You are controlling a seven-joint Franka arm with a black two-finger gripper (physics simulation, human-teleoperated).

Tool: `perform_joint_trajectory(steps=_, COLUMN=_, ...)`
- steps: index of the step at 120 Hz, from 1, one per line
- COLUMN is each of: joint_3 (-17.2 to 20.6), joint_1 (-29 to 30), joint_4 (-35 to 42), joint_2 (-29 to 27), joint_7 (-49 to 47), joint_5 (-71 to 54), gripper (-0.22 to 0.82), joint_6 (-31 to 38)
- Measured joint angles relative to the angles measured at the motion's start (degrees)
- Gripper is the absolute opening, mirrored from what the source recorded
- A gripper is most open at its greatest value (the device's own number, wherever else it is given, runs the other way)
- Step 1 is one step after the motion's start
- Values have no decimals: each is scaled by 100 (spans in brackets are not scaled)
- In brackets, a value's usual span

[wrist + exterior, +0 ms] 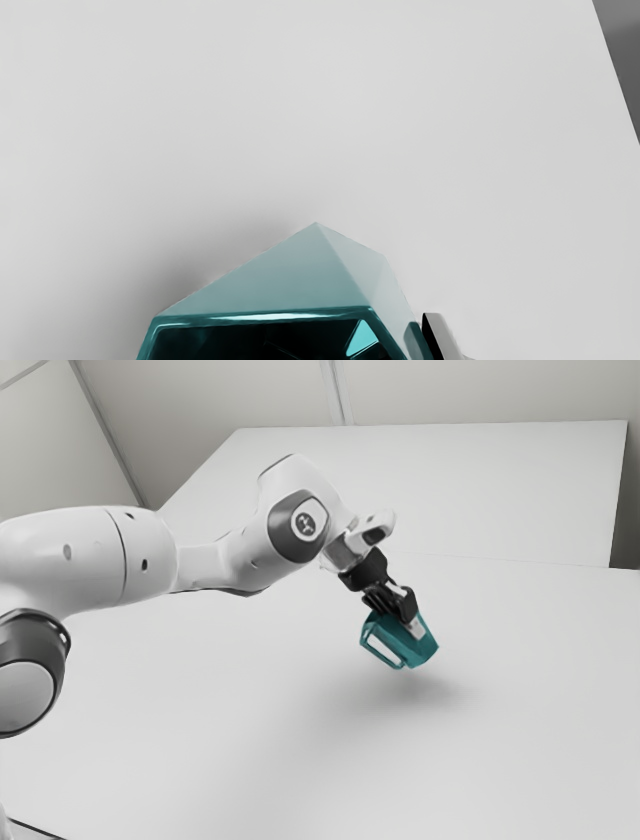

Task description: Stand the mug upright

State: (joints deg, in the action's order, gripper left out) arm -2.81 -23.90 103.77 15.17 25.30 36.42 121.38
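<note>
The end effector [408, 620] slants downward above the table [250, 750], gripping the tilted mug [424, 650].

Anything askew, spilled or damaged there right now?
The teal mug is askew: it tilts in the gripper, apparently off the table, given the soft shadow below. Odd for a mug meant to stand upright, though plausible mid-job. I see no spill or damage.

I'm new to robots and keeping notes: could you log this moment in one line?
hand: closed on teal mug | mug: tilted, above table | upright: not yet
</note>
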Motion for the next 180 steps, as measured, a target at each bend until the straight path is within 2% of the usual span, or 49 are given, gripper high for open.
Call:
perform_joint_trajectory(steps=32, joint_3=9, joint_1=286, joint_4=149, joint_2=-441, joint_7=-516, joint_5=-1507, gripper=-15, joint_6=-504)
perform_joint_trajectory(steps=54, joint_3=10, joint_1=553, joint_4=552, joint_2=-783, joint_7=-803, joint_5=-2143, gripper=-15, joint_6=-749)
perform_joint_trajectory(steps=105, joint_3=20, joint_1=790, joint_4=1152, joint_2=-1319, joint_7=-1309, joint_5=-3444, gripper=-15, joint_6=-899)
perform_joint_trajectory(steps=133, joint_3=1, joint_1=882, joint_4=1663, joint_2=-1589, joint_7=-1603, joint_5=-3916, gripper=-15, joint_6=-698)
perform_joint_trajectory(steps=180, joint_3=16, joint_1=1052, joint_4=2400, joint_2=-1694, joint_7=-1992, joint_5=-4240, gripper=-15, joint_6=394)
